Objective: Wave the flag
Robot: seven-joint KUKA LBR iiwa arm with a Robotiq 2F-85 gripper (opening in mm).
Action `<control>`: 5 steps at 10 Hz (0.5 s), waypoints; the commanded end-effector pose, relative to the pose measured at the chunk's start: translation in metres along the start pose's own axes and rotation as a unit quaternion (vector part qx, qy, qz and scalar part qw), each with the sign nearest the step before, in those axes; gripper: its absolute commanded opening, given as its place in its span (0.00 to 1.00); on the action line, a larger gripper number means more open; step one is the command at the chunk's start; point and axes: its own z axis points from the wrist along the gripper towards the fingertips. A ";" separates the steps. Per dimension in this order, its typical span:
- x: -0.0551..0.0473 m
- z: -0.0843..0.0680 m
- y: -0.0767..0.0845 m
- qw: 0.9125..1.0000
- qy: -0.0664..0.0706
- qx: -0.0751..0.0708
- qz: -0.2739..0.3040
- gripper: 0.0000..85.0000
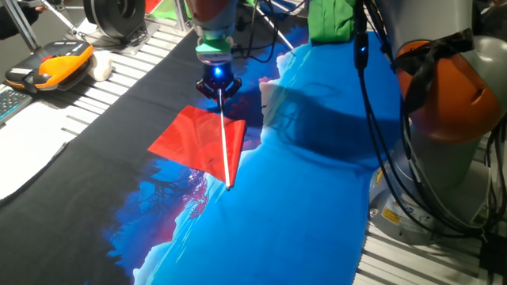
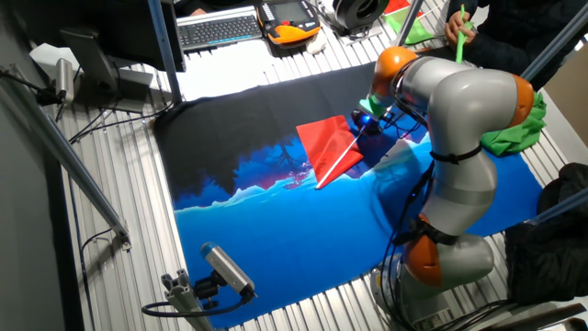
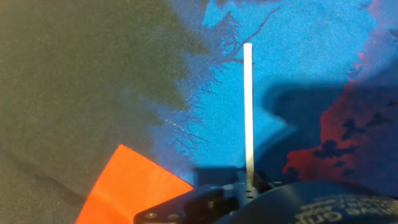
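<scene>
Flag (image 1: 207, 145) sits mid-frame in one fixed view, red cloth spread to the left, white stick (image 1: 229, 150) running down and slightly right from the gripper (image 1: 219, 92) to a free tip near the frame centre. Gripper is directly above the stick's upper end, closed on it; blue light glows at the gripper body. Cloth hangs close over the printed cloth (image 1: 317, 198); can't tell if it touches.

Other fixed view: flag (image 2: 327, 145) centre-right, stick (image 2: 340, 160) slanting down-left from the gripper (image 2: 365, 122), red cloth to the upper left of the stick. Arm (image 2: 459, 147) fills the right side, bent over the table. Green bundle (image 2: 514, 129) pokes out behind the arm at right edge. Keyboard (image 2: 220, 29) at top, well apart from the flag.

Hand view: stick (image 3: 249, 112) rises straight up from the fingers (image 3: 239, 186) at bottom centre, tip in the upper middle of the frame. Fingers clamp its base. Red cloth corner (image 3: 134, 186) shows lower left, just beside the gripper. Printed cloth (image 3: 93, 74) fills the background, black at left, blue and pink at right.
</scene>
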 end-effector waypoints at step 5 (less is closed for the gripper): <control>0.000 0.009 -0.001 1.000 -0.009 0.003 0.002 0.40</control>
